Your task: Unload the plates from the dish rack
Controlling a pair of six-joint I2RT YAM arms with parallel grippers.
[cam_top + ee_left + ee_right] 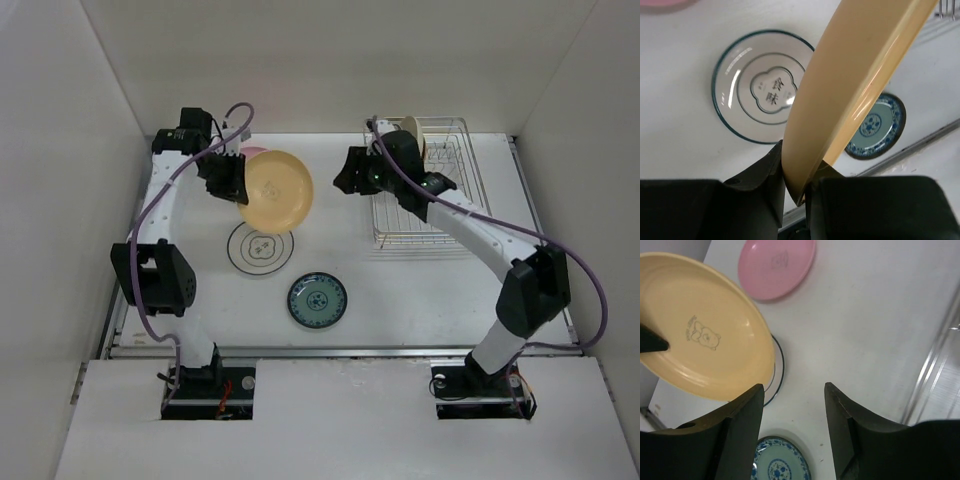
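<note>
So five glossy round plates [317, 300]: three lying flat, one in the wire rack [400, 240], yellow one [275, 190] pinched by left claw [796, 175]; right claw [792, 395] gapes empty.

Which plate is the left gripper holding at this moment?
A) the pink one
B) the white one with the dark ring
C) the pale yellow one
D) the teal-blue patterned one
C: the left gripper is clamped on the rim of the pale yellow plate, held off the table.

glossy smooth yellow plate [850, 90]; thin shiny metal wire dish rack [425, 215]; matt white table [420, 290]
</note>
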